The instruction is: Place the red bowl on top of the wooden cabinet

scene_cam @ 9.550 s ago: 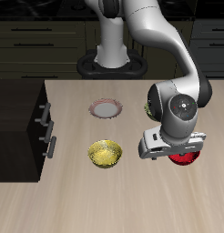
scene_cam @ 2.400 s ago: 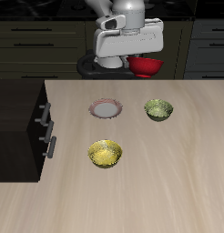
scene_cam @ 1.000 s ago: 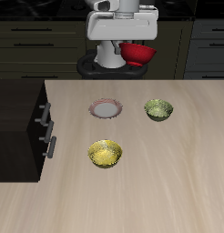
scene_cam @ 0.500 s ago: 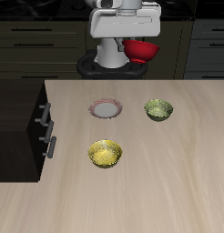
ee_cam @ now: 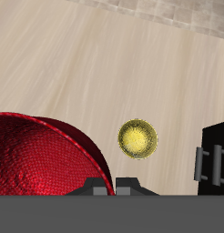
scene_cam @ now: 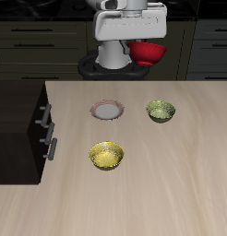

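The red bowl [scene_cam: 149, 53] hangs high above the back of the table, held at its rim by my gripper [scene_cam: 138, 42], which is shut on it. The wrist view shows the red bowl [ee_cam: 41, 155] large and close, with the dark finger bases against its rim. The wooden cabinet [scene_cam: 17, 129] is the dark box at the table's side, with silver bar handles [scene_cam: 46, 129] on its drawer fronts. A corner of the wooden cabinet [ee_cam: 214, 155] shows in the wrist view too. The gripper is well away from the cabinet, much higher and farther back.
On the tabletop below lie a small pinkish plate [scene_cam: 107, 110], an olive-green bowl [scene_cam: 161, 112] and a yellow textured bowl [scene_cam: 106, 155]. The yellow bowl [ee_cam: 138, 139] also shows in the wrist view. The robot's base [scene_cam: 111, 60] stands behind the table.
Since 9.6 s ago the bowl has been lifted off the table and carried up and back. Over the last second it has shifted slightly away from the cabinet's side.
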